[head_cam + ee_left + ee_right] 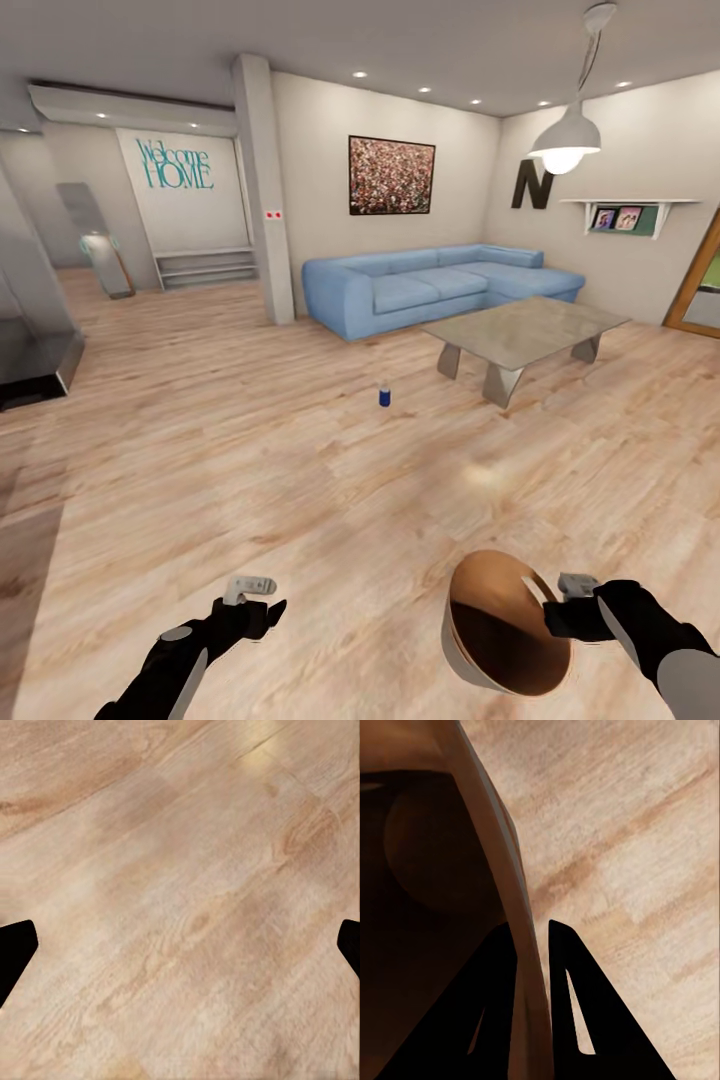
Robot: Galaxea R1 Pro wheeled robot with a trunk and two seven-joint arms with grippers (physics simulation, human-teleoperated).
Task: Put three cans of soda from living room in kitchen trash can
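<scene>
A small dark blue soda can with a silvery top stands upright on the pale wood-plank floor, out in the open between the robot and the blue sofa, just off the near left corner of the glass-topped low table. The right gripper has its dark fingers pinched close on the thin rim of the round tapered bucket, pale grey outside and smooth brown inside, tipped so its mouth faces the head camera; the right wrist view shows one finger inside the wall and one outside. The left gripper hangs empty over the floor, its fingers spread wide at the edges of the left wrist view.
</scene>
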